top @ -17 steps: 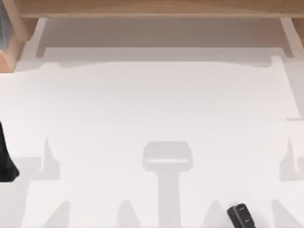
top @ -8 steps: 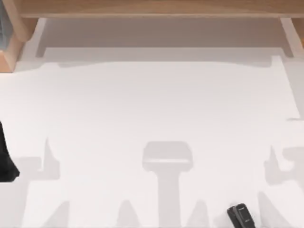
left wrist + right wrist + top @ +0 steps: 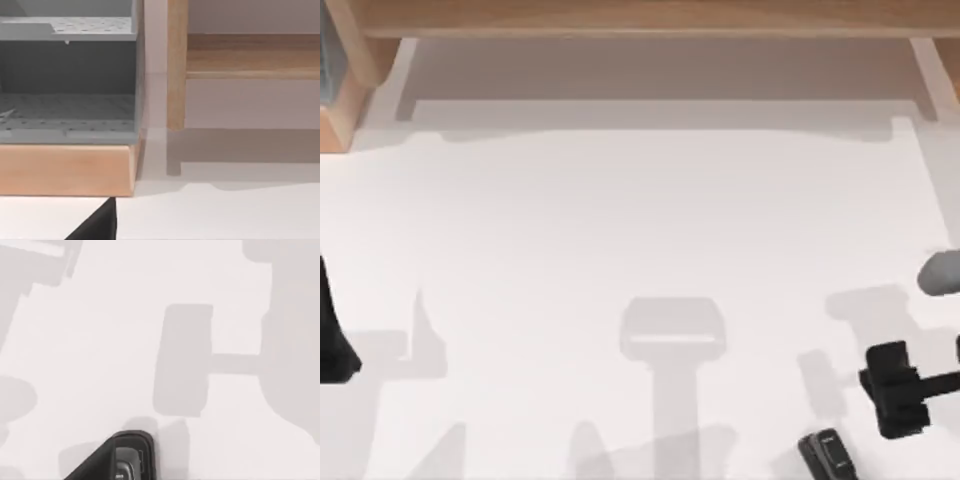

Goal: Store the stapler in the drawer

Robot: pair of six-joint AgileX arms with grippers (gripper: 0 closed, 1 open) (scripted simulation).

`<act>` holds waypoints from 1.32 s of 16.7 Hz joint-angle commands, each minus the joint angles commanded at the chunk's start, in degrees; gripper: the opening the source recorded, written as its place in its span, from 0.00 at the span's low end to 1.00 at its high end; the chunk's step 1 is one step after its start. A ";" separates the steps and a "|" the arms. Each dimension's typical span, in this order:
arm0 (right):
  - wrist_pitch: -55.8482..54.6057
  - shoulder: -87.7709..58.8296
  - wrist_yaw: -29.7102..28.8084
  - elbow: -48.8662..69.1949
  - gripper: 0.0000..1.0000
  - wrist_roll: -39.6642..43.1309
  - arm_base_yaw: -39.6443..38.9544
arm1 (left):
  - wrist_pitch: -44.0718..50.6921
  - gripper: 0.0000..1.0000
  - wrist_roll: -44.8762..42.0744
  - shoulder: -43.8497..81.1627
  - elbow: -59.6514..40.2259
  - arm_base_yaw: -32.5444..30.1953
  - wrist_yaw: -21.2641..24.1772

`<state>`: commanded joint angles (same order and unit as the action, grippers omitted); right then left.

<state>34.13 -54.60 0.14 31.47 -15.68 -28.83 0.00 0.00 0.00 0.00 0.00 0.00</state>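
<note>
Stapler (image 3: pixel 827 455) is noted on the white table (image 3: pixel 640 230), at the near edge and right of centre, untouched. Its long axis is seen to run diagonally, from far-left to near-right. The right gripper (image 3: pixel 893 392) is placed just beyond it, to the far right, near but apart from it, so the stapler is judged to lie toward the near-left of the pincer. Whether the right fingers are open or closed cannot be told; nothing is held between them. In the right wrist view the stapler (image 3: pixel 131 458) is found at the frame's border, its rounded end and grey marks visible. The left arm (image 3: pixel 334 335) is parked at the far left edge of the table, well apart from the stapler; the right arm is clearly the nearer one. The grey drawer unit (image 3: pixel 67 75) on its wooden base is recorded in the left wrist view. Pickup is judged not yet begun.
</note>
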 joint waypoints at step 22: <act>10.30 -35.16 -0.01 13.33 1.00 -8.97 -16.53 | 0.00 1.00 0.00 0.00 0.00 0.00 0.00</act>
<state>44.42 -89.76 0.13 44.80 -24.65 -45.37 0.00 0.00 0.00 0.00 0.00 0.00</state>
